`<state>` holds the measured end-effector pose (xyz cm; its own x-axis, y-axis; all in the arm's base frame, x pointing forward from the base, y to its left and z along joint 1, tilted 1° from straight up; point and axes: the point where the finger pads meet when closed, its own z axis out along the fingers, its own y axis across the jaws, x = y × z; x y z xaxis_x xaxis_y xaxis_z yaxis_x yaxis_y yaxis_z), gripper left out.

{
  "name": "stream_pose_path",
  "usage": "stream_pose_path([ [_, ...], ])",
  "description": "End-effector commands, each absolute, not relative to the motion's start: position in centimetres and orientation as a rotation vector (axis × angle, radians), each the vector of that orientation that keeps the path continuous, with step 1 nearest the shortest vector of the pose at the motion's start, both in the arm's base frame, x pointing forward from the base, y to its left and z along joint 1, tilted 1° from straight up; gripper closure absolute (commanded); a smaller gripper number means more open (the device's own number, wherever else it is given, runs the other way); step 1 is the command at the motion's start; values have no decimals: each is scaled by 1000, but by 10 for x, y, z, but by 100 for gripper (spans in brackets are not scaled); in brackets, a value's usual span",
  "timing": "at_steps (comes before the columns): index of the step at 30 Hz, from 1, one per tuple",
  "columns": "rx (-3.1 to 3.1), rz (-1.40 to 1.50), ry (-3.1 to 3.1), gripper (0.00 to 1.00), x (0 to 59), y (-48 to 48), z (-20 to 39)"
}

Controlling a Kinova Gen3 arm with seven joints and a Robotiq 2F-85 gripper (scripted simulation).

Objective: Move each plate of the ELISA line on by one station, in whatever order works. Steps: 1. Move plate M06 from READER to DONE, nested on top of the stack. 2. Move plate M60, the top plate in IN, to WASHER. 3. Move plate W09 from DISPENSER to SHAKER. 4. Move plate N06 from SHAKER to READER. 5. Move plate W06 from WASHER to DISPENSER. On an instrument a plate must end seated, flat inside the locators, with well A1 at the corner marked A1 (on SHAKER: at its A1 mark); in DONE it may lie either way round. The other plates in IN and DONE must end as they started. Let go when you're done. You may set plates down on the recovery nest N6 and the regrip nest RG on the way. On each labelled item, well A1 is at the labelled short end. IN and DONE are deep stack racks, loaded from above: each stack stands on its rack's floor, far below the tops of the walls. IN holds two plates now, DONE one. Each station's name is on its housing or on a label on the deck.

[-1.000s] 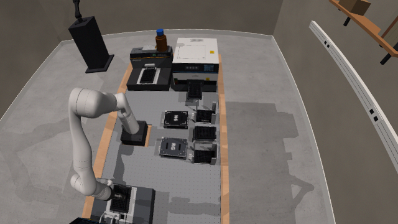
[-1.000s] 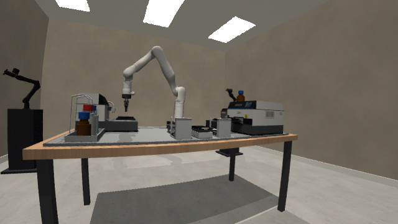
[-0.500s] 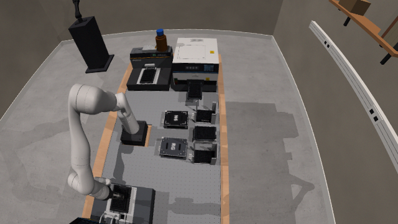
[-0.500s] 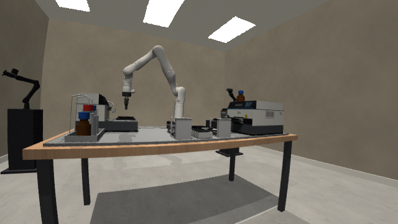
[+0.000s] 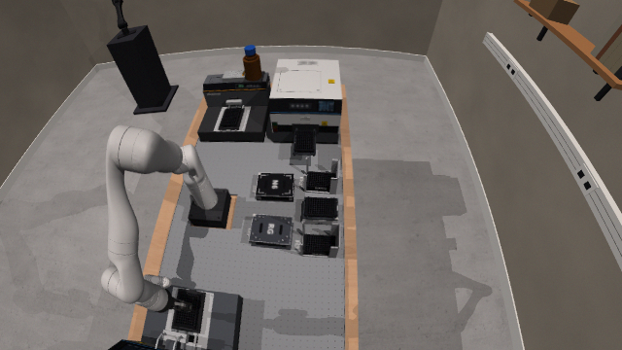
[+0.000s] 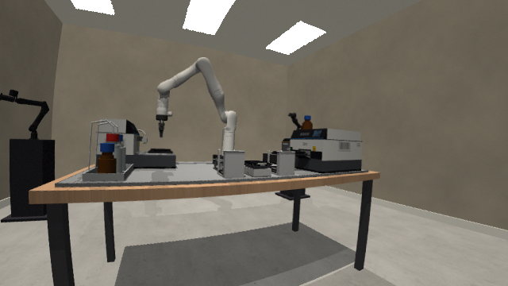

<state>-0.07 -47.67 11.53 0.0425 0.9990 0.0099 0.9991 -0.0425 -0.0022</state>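
The hand [image 6: 161,134], fully open and empty, is held above the plate [image 5: 189,308]; an off-centre descent could unseat or tilt it

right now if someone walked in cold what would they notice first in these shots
The white arm arches high over the table, its open gripper hanging above a dark plate on the instrument at the left end of the exterior view. At the far end stands a big white-topped instrument, with an amber bottle beside it. Between them, dark plates and two stack racks line one deck edge.
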Motion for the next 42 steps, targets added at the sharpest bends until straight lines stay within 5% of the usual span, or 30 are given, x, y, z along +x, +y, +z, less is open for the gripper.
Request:
stream_pose_path([
  [1,-2263,-7,-2169,0,-1,-477,121],
  [42,-2263,-7,-2169,0,1,-451,149],
])
